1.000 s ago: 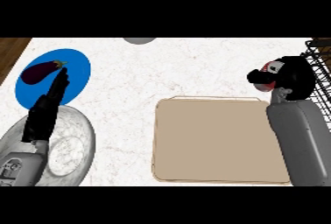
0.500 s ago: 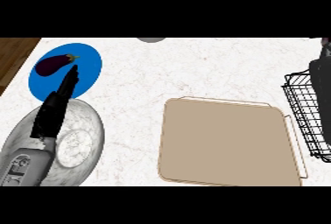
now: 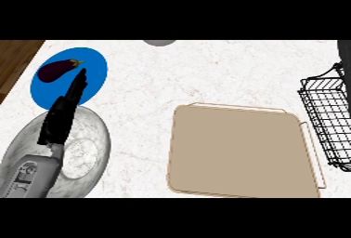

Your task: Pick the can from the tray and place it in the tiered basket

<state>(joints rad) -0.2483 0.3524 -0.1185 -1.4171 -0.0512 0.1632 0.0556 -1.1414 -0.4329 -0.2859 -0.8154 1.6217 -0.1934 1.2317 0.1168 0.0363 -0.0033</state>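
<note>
The tan tray (image 3: 240, 153) lies at the middle right of the counter with nothing on it. The black wire tiered basket (image 3: 328, 121) stands at the right edge, only partly in view. No can shows anywhere. A dark shape (image 3: 344, 56) at the right edge above the basket may be part of my right hand, and too little of it shows to say more. My left hand (image 3: 63, 114) is open with straight fingers, stretched over a bowl towards the blue plate.
A clear glass bowl (image 3: 86, 158) sits at the lower left under my left forearm. Behind it is a blue plate (image 3: 93, 69) with a purple eggplant (image 3: 56, 69). A grey round object (image 3: 159, 42) peeks in at the top edge. Brown wood (image 3: 14, 60) shows far left.
My right hand, which held the can beside the basket a second ago, has gone right and nearly out of view. The can no longer shows. The left hand kept its pose.
</note>
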